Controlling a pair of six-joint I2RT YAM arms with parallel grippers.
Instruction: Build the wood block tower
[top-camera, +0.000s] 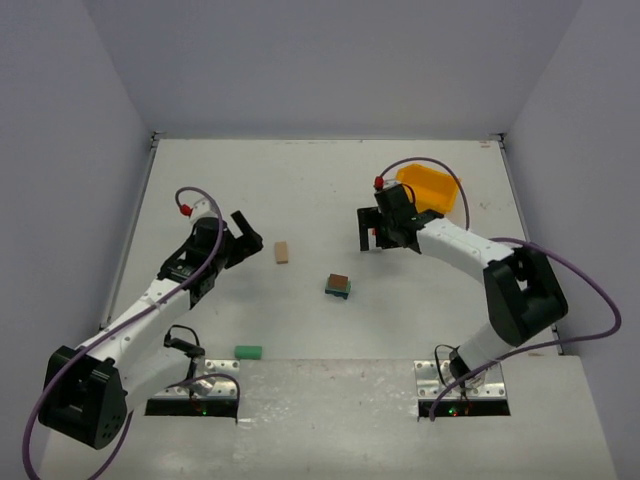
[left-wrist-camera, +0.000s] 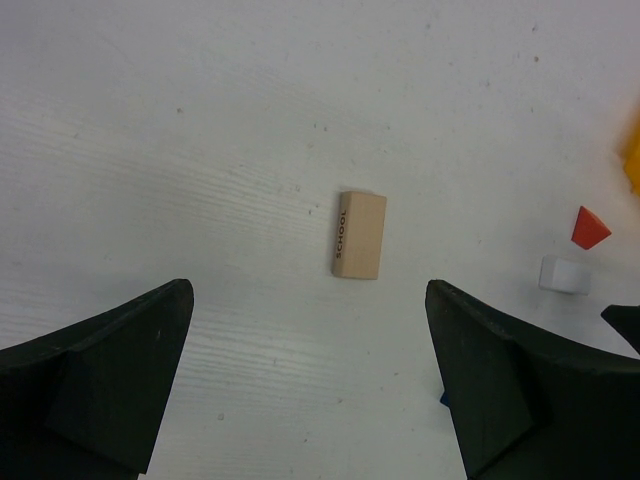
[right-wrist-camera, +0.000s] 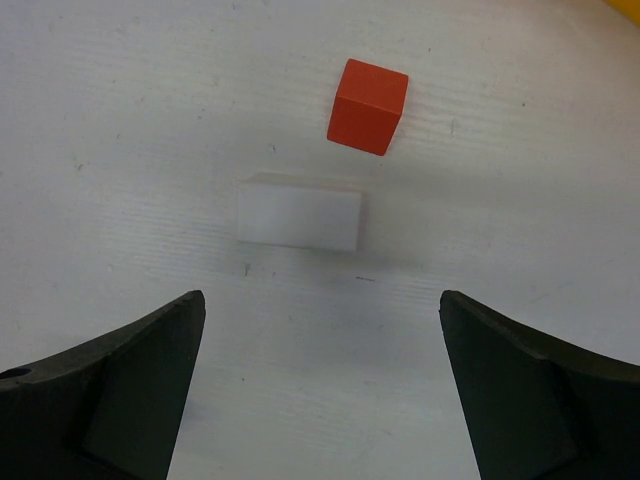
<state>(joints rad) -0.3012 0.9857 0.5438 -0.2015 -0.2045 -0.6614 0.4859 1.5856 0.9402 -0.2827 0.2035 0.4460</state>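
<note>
A pale tan block (left-wrist-camera: 359, 236) printed SCHOOL lies flat just ahead of my open left gripper (left-wrist-camera: 306, 290), also seen from above (top-camera: 250, 235); nothing is between its fingers. In the top view the tan block (top-camera: 282, 252) lies right of that gripper. A red triangular block and a white block (right-wrist-camera: 300, 213) lie ahead of my open, empty right gripper (right-wrist-camera: 321, 300), which hangs over them in the top view (top-camera: 372, 238). A short stack (top-camera: 338, 286) with a brown block on top of a green one stands mid-table. One green block (top-camera: 248, 351) lies near the front edge.
A yellow bin (top-camera: 430, 187) stands at the back right, just behind the right gripper. Grey walls close the table on three sides. The arm bases are bolted along the near edge.
</note>
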